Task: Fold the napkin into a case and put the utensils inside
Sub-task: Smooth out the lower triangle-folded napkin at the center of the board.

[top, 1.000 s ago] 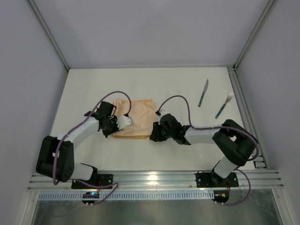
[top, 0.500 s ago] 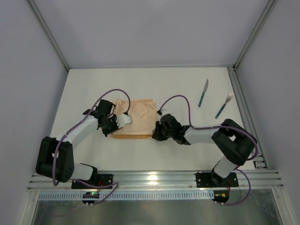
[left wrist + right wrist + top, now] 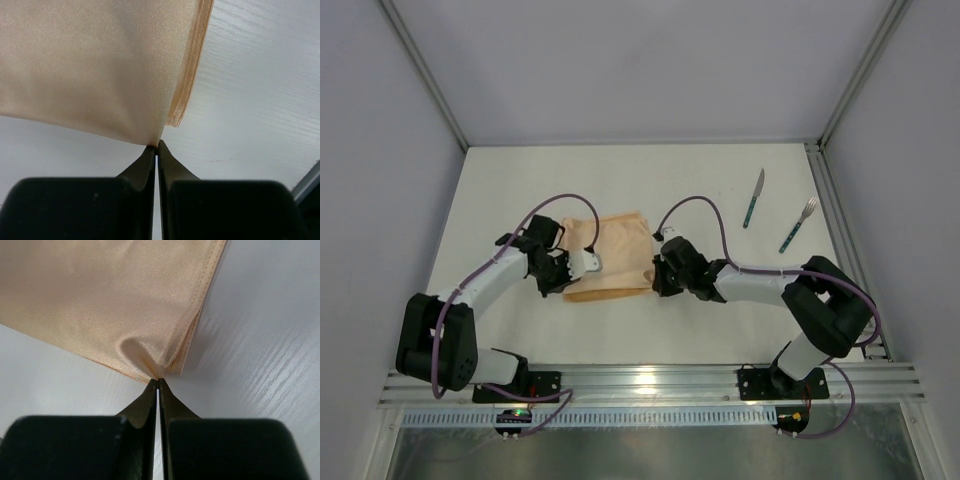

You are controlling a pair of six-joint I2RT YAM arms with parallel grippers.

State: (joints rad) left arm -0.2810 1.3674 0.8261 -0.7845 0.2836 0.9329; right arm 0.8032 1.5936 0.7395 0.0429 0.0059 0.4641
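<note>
1. Where things are: the peach napkin (image 3: 615, 255) lies on the white counter (image 3: 650, 180) between my two arms, a bit left of the middle. It looks doubled over, because both wrist views show two stitched edges stacked at the side.
2. My left hand (image 3: 157, 145) is clamped shut on the napkin's near left corner. My right hand (image 3: 158, 380) is clamped shut on the near right corner. Both are pinching with just the very tips.
3. The knife (image 3: 753, 198) and fork (image 3: 798, 225) lie at the far right of the counter, well apart from the cloth and from each other. My guess is we're mid-fold, with the case not made and the utensil part not started.
4. What worries me:
   - The grip is tiny. Only a sliver of slick cloth sits between the fingertips, so a quick pull could pop a corner out, and that side would flop down crooked.
   - On the right the cloth puckers just above the pinch. I can't tell if I've got both layers or only one. With just one, the lower layer stays behind and the fold opens up.
   - If my two hands don't travel evenly, the edge skews and the pocket ends up lopsided, which makes sliding cutlery in harder later.
   - Pulling the hands apart too hard could drag the whole napkin across the counter rather than fold it.
</note>
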